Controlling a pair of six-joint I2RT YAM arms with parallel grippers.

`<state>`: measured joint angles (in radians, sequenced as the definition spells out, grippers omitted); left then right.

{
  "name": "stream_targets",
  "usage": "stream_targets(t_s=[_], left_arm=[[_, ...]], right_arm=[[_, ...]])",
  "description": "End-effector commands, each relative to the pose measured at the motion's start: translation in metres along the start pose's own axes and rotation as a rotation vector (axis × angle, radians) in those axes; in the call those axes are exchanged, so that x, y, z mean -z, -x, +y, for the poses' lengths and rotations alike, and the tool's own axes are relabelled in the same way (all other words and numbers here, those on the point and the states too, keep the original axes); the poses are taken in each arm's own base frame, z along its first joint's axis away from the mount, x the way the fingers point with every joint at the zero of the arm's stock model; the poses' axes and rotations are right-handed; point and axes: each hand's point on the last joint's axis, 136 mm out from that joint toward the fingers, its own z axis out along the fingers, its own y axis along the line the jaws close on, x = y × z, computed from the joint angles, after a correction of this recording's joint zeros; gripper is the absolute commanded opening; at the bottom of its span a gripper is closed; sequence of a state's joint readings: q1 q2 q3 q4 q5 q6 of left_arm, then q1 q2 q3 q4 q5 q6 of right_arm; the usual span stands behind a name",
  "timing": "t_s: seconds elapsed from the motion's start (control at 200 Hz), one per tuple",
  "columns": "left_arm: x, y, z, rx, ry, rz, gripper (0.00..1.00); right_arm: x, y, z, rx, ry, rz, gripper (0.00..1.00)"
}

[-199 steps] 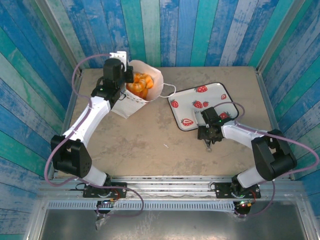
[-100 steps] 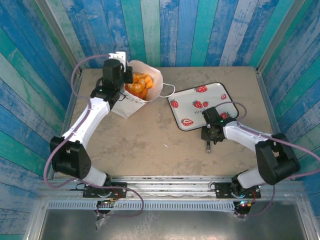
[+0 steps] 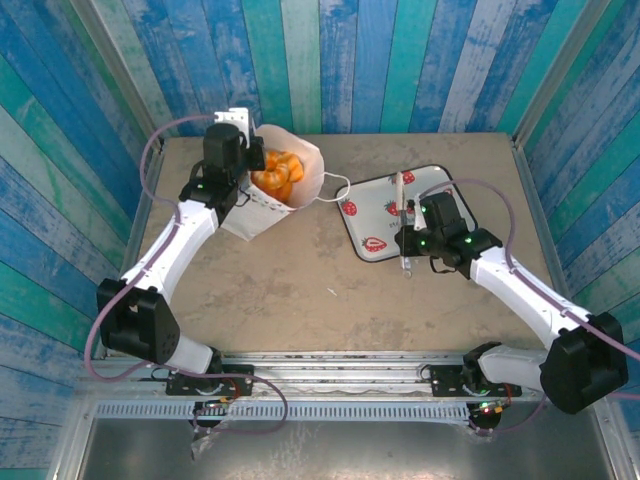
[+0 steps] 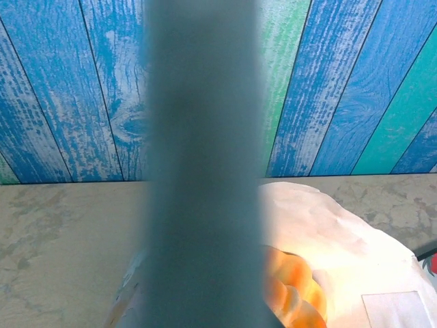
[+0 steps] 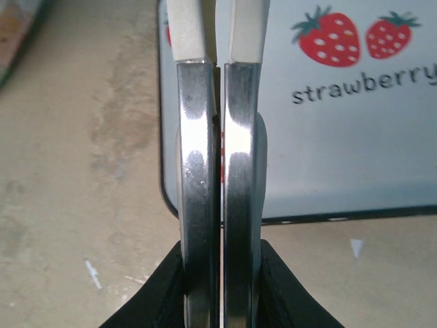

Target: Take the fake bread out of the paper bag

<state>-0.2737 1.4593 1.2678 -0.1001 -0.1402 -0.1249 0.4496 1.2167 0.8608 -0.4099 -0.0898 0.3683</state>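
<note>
The white paper bag [image 3: 303,163] leans open at the far left of the table, with orange fake bread [image 3: 278,172] showing inside. My left gripper [image 3: 241,168] is at the bag's left rim, shut on the paper. In the left wrist view a blurred grey finger [image 4: 201,171] blocks the middle; beside it are the bag's white wall [image 4: 341,232] and a glossy orange pastry [image 4: 293,287]. My right gripper [image 3: 401,238] is shut on a pair of metal tongs. Their long metal arms with white tips hover over the left part of the tray, tips [image 5: 217,27] pressed together.
A white square tray [image 3: 440,190] with red strawberry prints lies right of centre; its black-edged near side runs under the tongs. The bag's cord handle [image 3: 338,180] loops toward the tray. Blue plank walls close in the table on three sides.
The right gripper has shut. Its arm has swung up from the bare table in front of the tray to over the tray's left part. The left arm and the bag have barely moved.
</note>
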Motion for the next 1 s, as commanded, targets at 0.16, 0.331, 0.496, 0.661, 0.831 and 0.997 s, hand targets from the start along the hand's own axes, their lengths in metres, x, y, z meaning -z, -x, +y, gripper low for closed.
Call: stream_targets(t_s=[0.16, 0.331, 0.496, 0.661, 0.831, 0.997], left_arm=[[0.029, 0.045, -0.009, 0.012, -0.073, -0.144, 0.0], [0.027, 0.047, -0.018, -0.013, -0.116, -0.151, 0.0], [0.025, 0.047, -0.019, -0.023, -0.119, -0.157, 0.0], [0.024, 0.047, -0.021, -0.033, -0.132, -0.159, 0.0], [0.024, 0.043, -0.027, -0.061, -0.169, -0.159, 0.0], [0.023, 0.039, -0.038, -0.102, -0.229, -0.157, 0.01]], right_arm=[[0.0, 0.023, 0.04, 0.018, 0.199, -0.019, 0.34], [0.0, 0.025, 0.04, 0.005, 0.213, -0.009, 0.42], [0.002, 0.026, 0.037, -0.008, 0.214, -0.007, 0.44], [0.006, 0.026, 0.032, -0.018, 0.209, 0.002, 0.35], [0.016, 0.026, 0.03, -0.013, 0.184, 0.012, 0.29], [0.043, 0.033, 0.039, -0.019, 0.21, 0.001, 0.29]])
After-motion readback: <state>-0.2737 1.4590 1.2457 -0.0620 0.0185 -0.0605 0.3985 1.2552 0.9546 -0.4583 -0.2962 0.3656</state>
